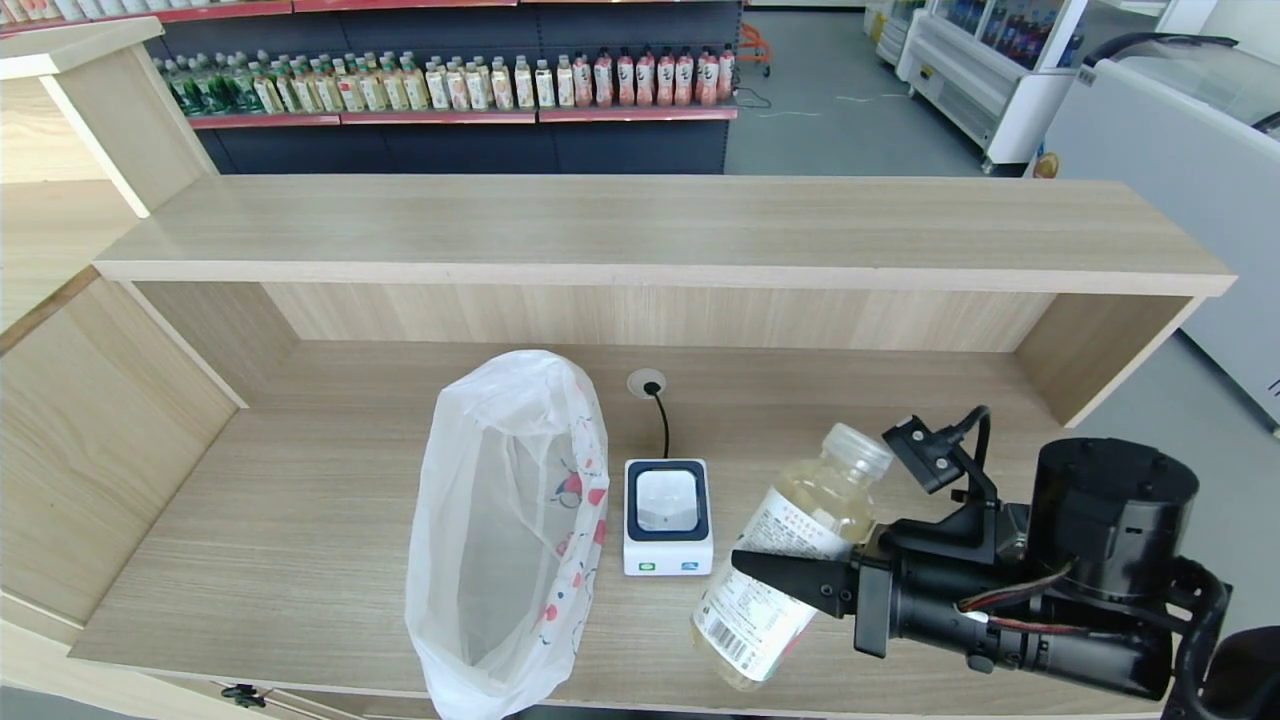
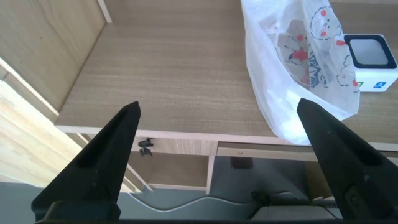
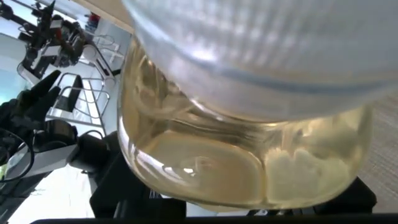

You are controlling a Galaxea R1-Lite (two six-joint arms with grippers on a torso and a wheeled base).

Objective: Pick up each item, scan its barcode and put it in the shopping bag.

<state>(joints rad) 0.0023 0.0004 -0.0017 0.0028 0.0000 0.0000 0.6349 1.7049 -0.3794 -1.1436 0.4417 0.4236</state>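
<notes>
Head view, lower right of the frame: the right gripper (image 1: 782, 578) is seen closed around the label band of a clear plastic bottle (image 1: 800, 540), which is held tilted above the counter (image 1: 300, 520), its pale cap (image 1: 857, 446) raised toward the upper right and its base low near the front edge. A barcode (image 1: 730, 640) is carried on the lower part of the label, facing up and outward. In the right wrist view the bottle's cap and shoulder are shown close up, pale yellow liquid pooled inside. The bottle is judged moderately heavy for its size, stiff in the wall but smooth, so a slip or twist in the jaws is possible; a hold across the mid-body, clear of the barcode, is judged soundest. In the left wrist view the left gripper (image 2: 214, 162) is seen spread wide with nothing between its fingers, hanging off the counter's front edge. Left of centre in the head view, the shopping bag (image 1: 510, 530) is set with its mouth open upward; it is thin, soft film and is likely to give way if pushed. Just right of it, touching or nearly so, lies the white scanner (image 1: 667, 515), window up, with the bottle near its right side. Behind it a black cable (image 1: 662, 420) is led to a port in the counter. At the upper left, a shelf (image 1: 450, 115) of drinks is lined.
</notes>
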